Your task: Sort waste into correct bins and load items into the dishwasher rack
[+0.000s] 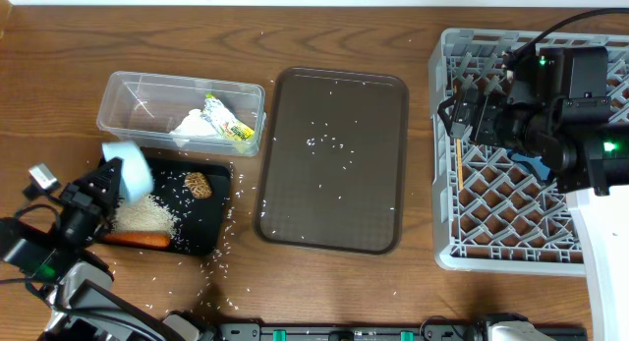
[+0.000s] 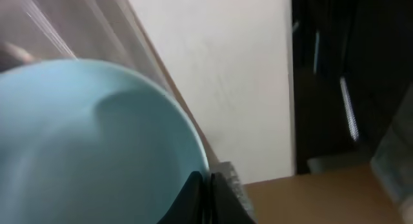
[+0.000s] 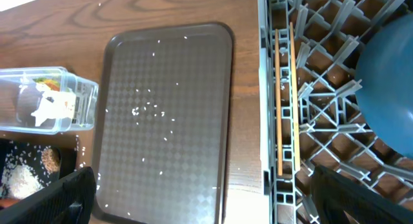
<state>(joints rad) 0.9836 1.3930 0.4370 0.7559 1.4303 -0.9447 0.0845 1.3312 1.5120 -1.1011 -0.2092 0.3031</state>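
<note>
Evidently the left jaws clench the pale-blue bowl (image 1: 128, 169) tipped over the black tray (image 1: 211, 221) at eight o'clock (shedding rice (image 1: 145, 215), I judge); right jaws gape empty above the rack (image 1: 491, 233) at three o'clock

Chopsticks (image 3: 282, 101), apparently, in rack (image 1: 501, 263)

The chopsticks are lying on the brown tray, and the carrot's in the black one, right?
Not quite: the chopsticks lie in the grey rack, not on the brown tray, as the right wrist view shows. The carrot is indeed in the black tray.
</note>
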